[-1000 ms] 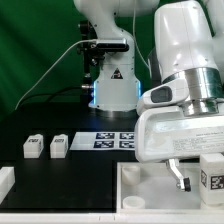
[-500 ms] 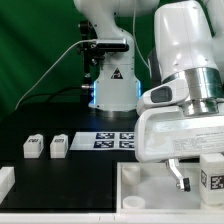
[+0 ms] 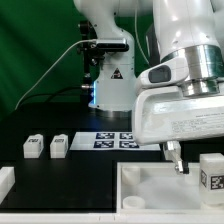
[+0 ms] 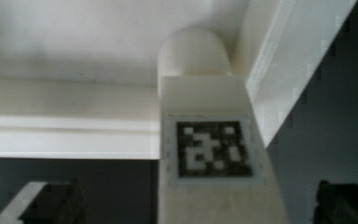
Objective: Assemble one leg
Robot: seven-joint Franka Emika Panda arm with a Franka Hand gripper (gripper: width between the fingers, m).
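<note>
On the tray (image 3: 150, 170), leg (image 3: 210, 172) upright; gripper (image 4: 190, 202) spread

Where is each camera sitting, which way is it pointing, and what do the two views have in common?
Exterior view: off the arm, low by the table, facing the robot's base; it shows the arm and the gripper above the white tray-like piece.
Wrist view: on the wrist, looking out between the spread fingers at a tagged leg.
Shared: apparently that leg, the tray-like piece and the gripper.
</note>
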